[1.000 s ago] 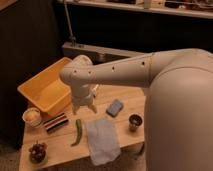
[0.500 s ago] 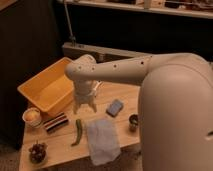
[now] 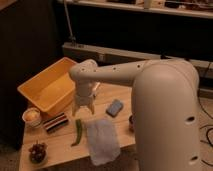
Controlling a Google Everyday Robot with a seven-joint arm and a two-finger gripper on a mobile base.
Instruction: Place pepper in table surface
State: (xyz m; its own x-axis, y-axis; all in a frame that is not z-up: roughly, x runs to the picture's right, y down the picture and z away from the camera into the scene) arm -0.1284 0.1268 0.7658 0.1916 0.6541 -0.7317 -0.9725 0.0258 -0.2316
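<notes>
**Desk:** What are the fingers doing?

**Photographer:** The white fingertips (image 3: pixel 75 111) point straight down and stand spread apart, grasping nothing. The gripper (image 3: pixel 83 110) hangs over the far half of the table surface (image 3: pixel 60 152), just in front of the yellow bin (image 3: pixel 47 90).

**Desk:** And the pepper?

**Photographer:** The green pepper (image 3: pixel 78 132) lies flat on the planks, on the near side of the gripper and not between its fingers, with its length running near to far. A grey cloth (image 3: pixel 102 141) lies just to its right. A striped block (image 3: pixel 55 122) lies to its left, and a small bowl (image 3: pixel 31 116) sits beyond that at the table's left edge.

**Desk:** Anything else?

**Photographer:** A blue block (image 3: pixel 115 107) rests to the right of the gripper. A dark cluster (image 3: pixel 37 151) sits at the near-left corner. The white arm (image 3: pixel 120 72) reaches in from the robot's bulky body on the right.
</notes>
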